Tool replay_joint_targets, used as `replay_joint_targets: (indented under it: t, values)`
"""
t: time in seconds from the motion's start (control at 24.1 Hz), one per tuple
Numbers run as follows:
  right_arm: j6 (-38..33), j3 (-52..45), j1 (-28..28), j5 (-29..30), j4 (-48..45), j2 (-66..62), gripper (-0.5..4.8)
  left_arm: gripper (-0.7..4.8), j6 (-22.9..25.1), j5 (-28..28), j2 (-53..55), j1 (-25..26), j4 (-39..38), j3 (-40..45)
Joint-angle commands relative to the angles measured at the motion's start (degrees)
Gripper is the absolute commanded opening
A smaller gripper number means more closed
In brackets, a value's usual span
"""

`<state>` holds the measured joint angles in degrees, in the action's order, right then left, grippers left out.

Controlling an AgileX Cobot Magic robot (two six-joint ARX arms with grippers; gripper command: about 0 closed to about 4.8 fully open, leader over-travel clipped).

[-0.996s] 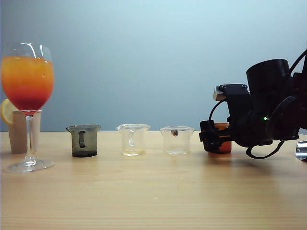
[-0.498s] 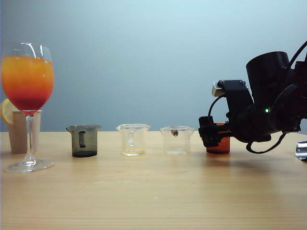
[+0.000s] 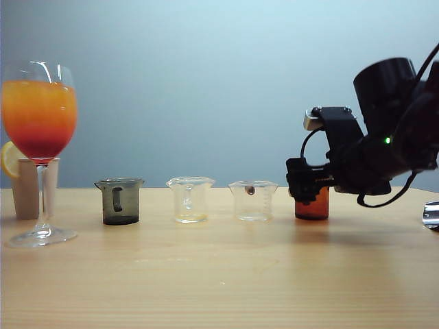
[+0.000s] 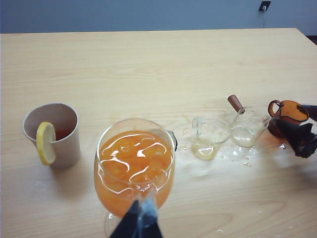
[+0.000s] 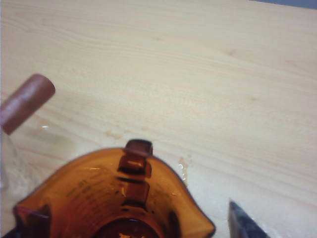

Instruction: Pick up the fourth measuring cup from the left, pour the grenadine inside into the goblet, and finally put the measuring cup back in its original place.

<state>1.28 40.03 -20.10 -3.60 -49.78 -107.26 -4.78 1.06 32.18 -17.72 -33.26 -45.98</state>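
Pale wooden surface (image 3: 219, 274), grey-blue wall behind. On it the fourth measuring cup (image 3: 314, 205), amber-brown, stands upright at the right end of the row, just beside the second clear cup (image 3: 253, 200); from my right wrist its lip and handle fill the near view, and I cannot make out any grenadine left inside. My right pincer (image 3: 302, 184) hangs at the cup's rim with its jaws spread wide, one fingertip (image 5: 242, 223) showing clear of the amber wall, nothing gripped. Risk as I judge it: the fingers sit so near the rim that a careless pull-away could clip the lip or handle and tip the cup, or shove it into the clear cup next door. Small wet marks near the cup's base hint at slick footing, so even a light nudge may slide it. Farther left stand the other clear cup (image 3: 190, 199) and the smoky grey cup (image 3: 120, 201), then the goblet (image 3: 39, 137), full of orange drink going red low down. My left pincer (image 4: 139, 222) hangs above the goblet, shut on nothing.
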Motion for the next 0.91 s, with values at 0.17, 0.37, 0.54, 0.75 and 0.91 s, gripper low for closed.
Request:
replay_joint_targets:
  t: [0.17,0.37,0.54,0.75,0.91]
  values:
    - [-0.24,0.15,-0.07,2.54,12.07,5.73,4.79,-0.06,-0.17,0.24,-0.09,0.00,0.76,-0.07]
    - [-0.26,0.17,-0.07,2.47,23.76,11.50,4.79,-0.06,-0.17,0.26,-0.09,0.00,0.76,-0.09]
    - [-1.57,0.22,-0.07,2.54,36.92,21.59,4.79,-0.06,-0.17,0.24,-0.11,0.00,0.76,-0.09]
    - [-1.73,0.24,-0.07,9.33,49.00,33.75,-0.14,-0.06,-0.20,0.26,-0.39,0.00,0.76,-0.22]
    - [-1.81,0.24,-0.07,13.00,55.95,42.38,-0.04,-0.06,-0.20,0.24,-1.53,0.00,0.52,-0.22]
